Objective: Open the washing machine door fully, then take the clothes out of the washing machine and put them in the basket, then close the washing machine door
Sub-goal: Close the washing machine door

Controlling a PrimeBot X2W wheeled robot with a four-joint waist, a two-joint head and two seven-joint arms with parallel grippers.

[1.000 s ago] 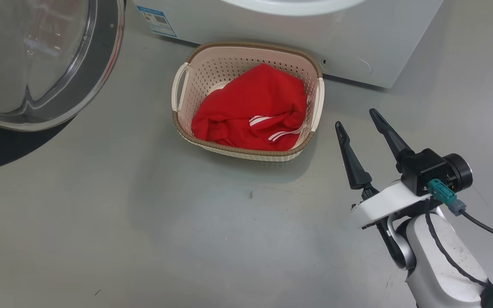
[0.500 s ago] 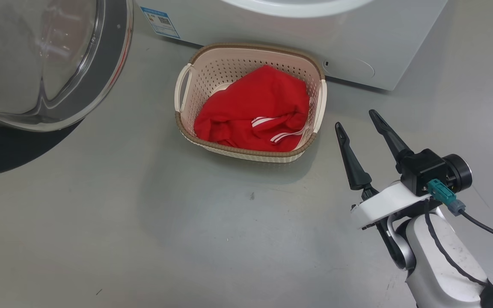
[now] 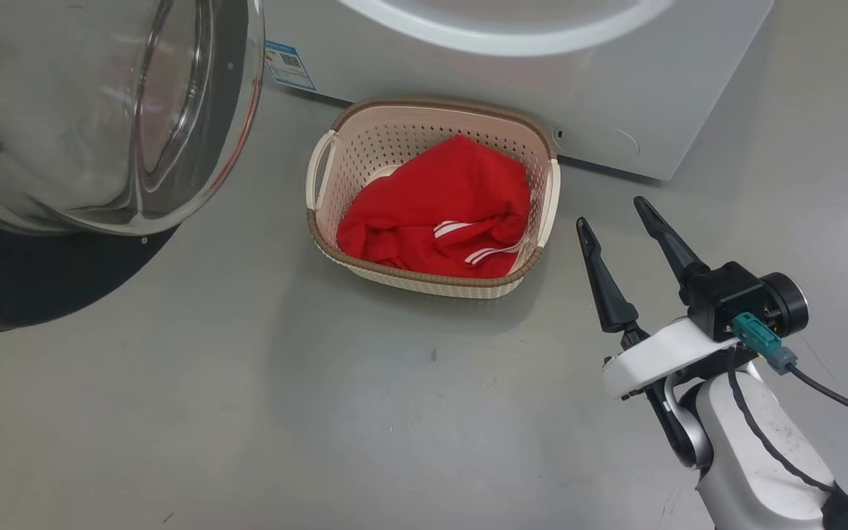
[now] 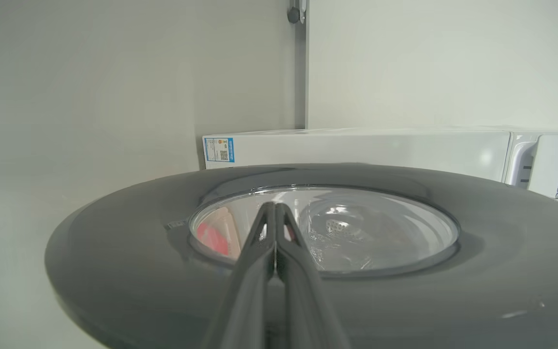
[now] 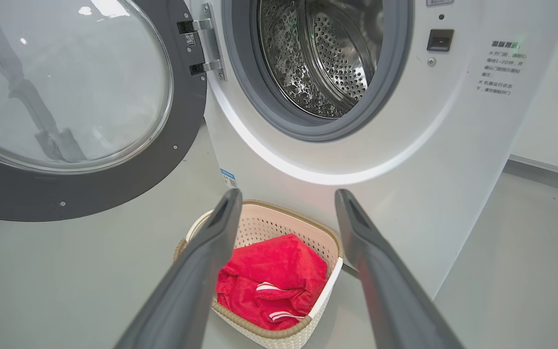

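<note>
The washing machine door [image 3: 85,132] has swung nearer the basket [image 3: 424,132]; I'd push steadily, left end effector [image 4: 275,207] together, right end effector [image 3: 610,211] apart.

There is one washing machine [image 5: 453,194] with one door [image 5: 182,135], and one basket [image 3: 424,136]. The clothes [image 3: 439,206] form one red heap; how many pieces cannot be told. One left gripper [image 4: 275,206] and one right gripper [image 3: 609,210] make two.
</note>
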